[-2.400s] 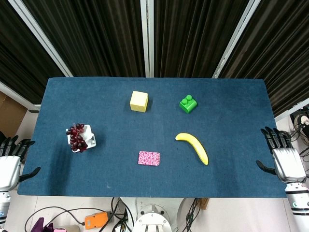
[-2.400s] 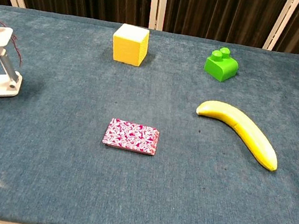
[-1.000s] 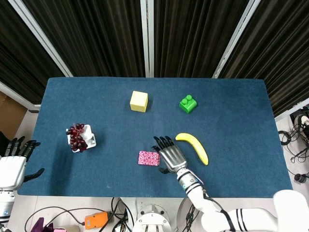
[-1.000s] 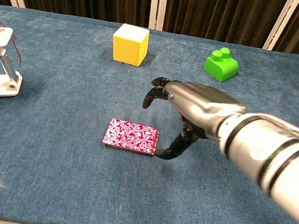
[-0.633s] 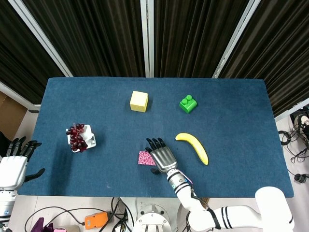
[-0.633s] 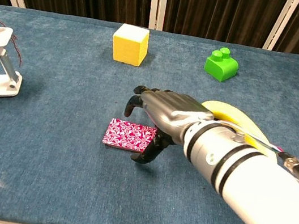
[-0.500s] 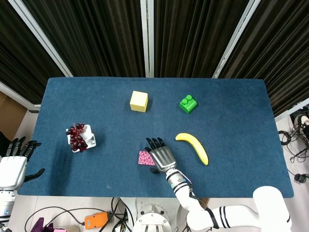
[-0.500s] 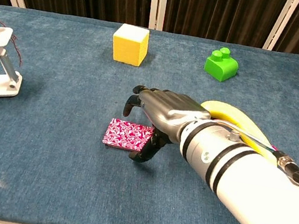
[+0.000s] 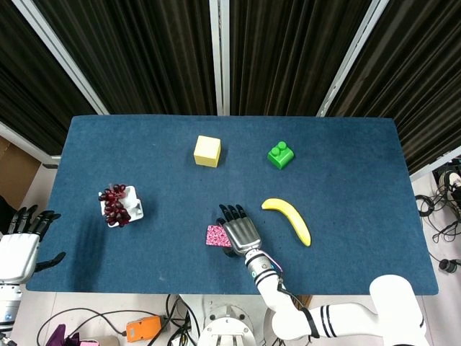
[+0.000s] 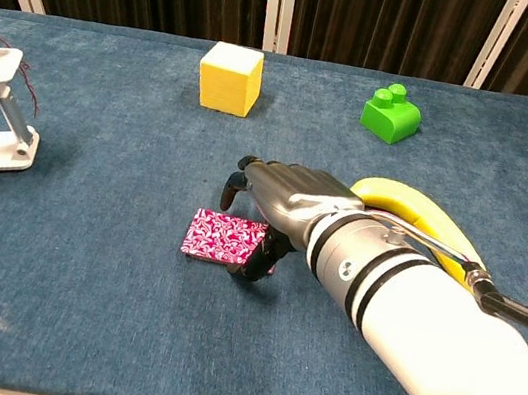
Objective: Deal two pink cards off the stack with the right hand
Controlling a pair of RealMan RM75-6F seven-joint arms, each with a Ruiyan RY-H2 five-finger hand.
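Right robot hand (image 10: pixel 279 200) arched over stack (image 10: pixel 224 237) right end, thumb at near corner, likely to peel top card; grip unclear. Left robot hand (image 9: pixel 20 245) spread, empty, off tabletop (image 9: pixel 346 173).

- My head view looks almost straight down from high above, taking in the whole blue table (image 9: pixel 346 180), the dark curtain at 12 o'clock and the floor cables at 6.
- My chest view sits low at the table's near edge, facing 12 o'clock across the cloth, much closer in.
- Both views share the table's middle: yellow cube (image 9: pixel 207 151) (image 10: pixel 230 77), green brick (image 9: pixel 281 155) (image 10: pixel 392 113), banana (image 9: pixel 288 219) (image 10: pixel 423 214), pink card stack (image 9: pixel 215 235) (image 10: pixel 222 237) and my right hand (image 9: pixel 239 232) (image 10: pixel 280 192).
- My left hand (image 9: pixel 18 249) at 8 o'clock shows only from the head.
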